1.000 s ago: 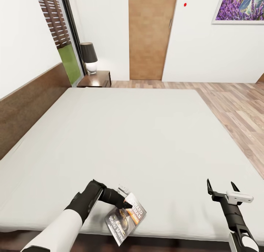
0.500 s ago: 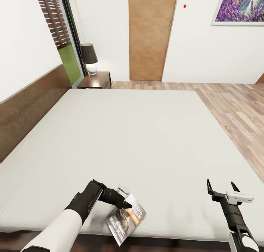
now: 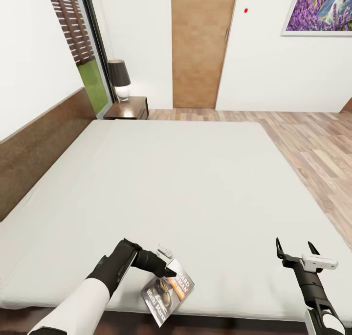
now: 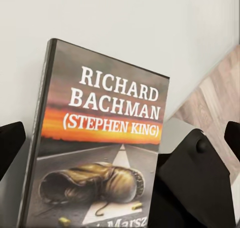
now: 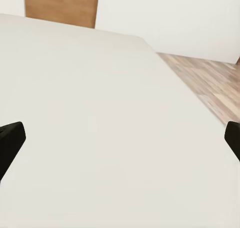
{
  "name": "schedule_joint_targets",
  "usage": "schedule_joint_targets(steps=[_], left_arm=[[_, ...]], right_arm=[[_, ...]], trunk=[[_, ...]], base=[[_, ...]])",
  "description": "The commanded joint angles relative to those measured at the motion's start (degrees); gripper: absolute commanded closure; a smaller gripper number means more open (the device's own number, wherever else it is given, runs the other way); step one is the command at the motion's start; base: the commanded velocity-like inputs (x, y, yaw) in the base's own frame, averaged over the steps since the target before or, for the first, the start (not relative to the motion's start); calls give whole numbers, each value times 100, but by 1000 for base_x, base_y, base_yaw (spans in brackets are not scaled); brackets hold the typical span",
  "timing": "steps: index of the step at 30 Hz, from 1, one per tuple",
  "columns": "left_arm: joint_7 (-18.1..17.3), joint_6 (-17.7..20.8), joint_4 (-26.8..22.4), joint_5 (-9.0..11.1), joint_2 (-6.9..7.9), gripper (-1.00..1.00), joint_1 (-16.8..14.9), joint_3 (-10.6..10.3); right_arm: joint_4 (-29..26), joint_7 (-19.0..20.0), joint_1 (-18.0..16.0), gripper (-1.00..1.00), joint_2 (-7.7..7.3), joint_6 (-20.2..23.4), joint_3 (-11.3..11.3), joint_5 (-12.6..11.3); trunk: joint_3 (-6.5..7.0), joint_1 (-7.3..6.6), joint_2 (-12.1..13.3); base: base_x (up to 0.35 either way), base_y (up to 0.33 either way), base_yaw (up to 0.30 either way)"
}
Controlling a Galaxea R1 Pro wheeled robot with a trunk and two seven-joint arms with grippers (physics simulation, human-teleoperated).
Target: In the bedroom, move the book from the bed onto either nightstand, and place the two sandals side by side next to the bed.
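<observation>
The book [image 3: 168, 293] lies askew at the near edge of the bed [image 3: 195, 188], one corner past the mattress edge. Its dark cover with the orange band [image 4: 100, 130] faces the left wrist view. My left gripper [image 3: 170, 271] points down at its spine edge and touches it. Both fingertips [image 4: 11, 145] stand wide apart, open, with the book just ahead of them. My right gripper [image 3: 295, 247] hovers open and empty over the mattress at the near right. A nightstand [image 3: 129, 109] stands at the bed's far left corner. The sandals are out of view.
A black-shaded lamp [image 3: 119, 76] stands on the nightstand. The dark wooden headboard [image 3: 34, 144] runs along the left. A brown door [image 3: 200, 42] is in the far wall. Wood-plank floor [image 3: 313, 144] lies to the right of the bed.
The whole picture has shifted slightly, so the bed sits a little lower in it: the camera moved. Both arms keep their poses. The book's upper part sits a touch lower against the left gripper.
</observation>
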Motion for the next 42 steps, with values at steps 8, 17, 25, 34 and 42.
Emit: schedule_joint_targets(steps=[8,17,25,34,42], left_arm=[[-58,20,-31,-29,5,-100,-1,25],[-58,27,-259,-11,214,-100,1,99],[-45,-346,-424,14,287,-100,-3,1248],[-121,-717,-430,77,290,-100,1,1514],[-425,-1164,-264,382,296,-100,247,1541]], right_arm=[[-5,27,-6,-100,-4,-14,-23,41],[0,27,-6,-100,-5,-13,-29,31],[8,13,-6,-100,-5,-13,-32,26],[78,14,22,-100,-15,25,-62,-5],[430,15,41,-100,-17,63,-89,-7]], trunk=[[140,-176,320],[302,-374,681],[445,-550,1002],[607,-747,1363],[750,-923,1683]], base=[[0,0,0],[0,0,0],[0,0,0],[0,0,0],[0,0,0]])
